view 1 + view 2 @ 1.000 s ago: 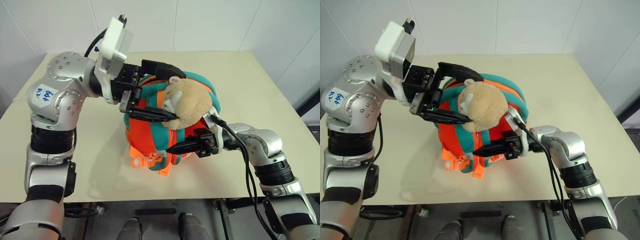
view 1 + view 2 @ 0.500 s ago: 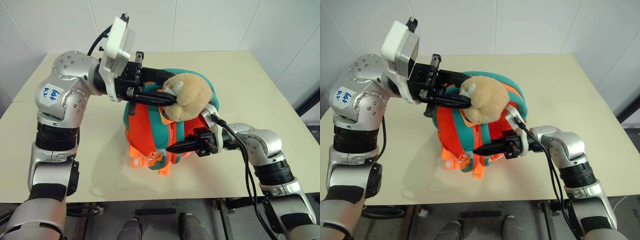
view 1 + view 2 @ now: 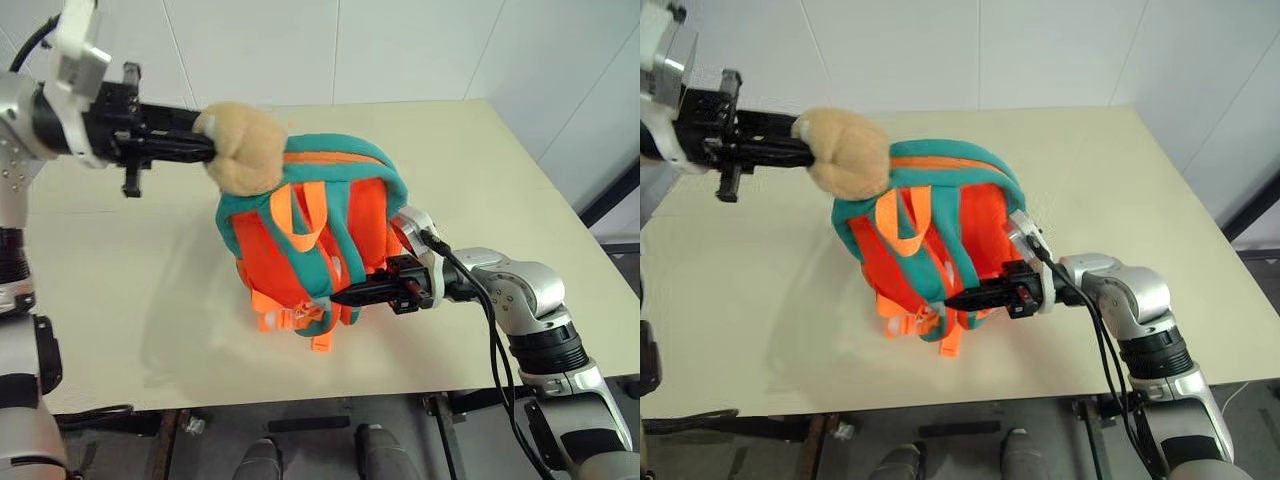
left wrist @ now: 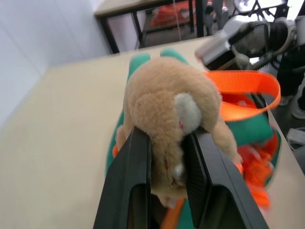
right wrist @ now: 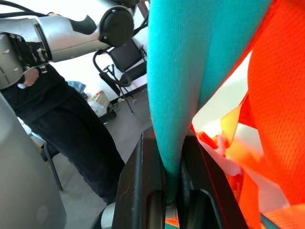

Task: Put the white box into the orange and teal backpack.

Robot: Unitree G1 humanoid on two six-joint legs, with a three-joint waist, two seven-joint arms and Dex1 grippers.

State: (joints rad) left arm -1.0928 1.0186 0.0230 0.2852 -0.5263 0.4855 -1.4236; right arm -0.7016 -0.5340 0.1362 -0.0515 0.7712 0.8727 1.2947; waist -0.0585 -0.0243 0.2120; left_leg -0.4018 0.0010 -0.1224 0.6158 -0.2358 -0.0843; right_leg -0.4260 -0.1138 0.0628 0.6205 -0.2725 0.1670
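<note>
- Small bright orange fabric backpack w/ teal trim and straps is stood upright on the pale beige flat table, roughly mid-table; taken as landmark below
- Tan plush toy is seen at the backpack's upper corner on the robot's left side, stretched out away from the backpack body, apparently joined to it at the teal top edge
- Left gripper is held level, left of the backpack, fingers narrowed and clamped on the plush toy; in the left wrist view both black fingers are pressed into the tan fur either side of the toy, a white patch is seen on it
- Orange webbing loop is draped over the backpack's front face, just below the teal top edge; it is also seen behind the toy in the left wrist view
- Right gripper is set at the backpack's lower right side, fingers nearly together and pinched on a teal strap; strap is seen running up from betw. the black fingers in the right wrist view
- Orange buckles and strap ends are bunched at the backpack's base, touching the table
- White box: cannot be made out on or beside the backpack; whether it is inside cannot be told
- Person in dark clothing is seen beyond the backpack in the right wrist view, w/ a black chair further back
</note>
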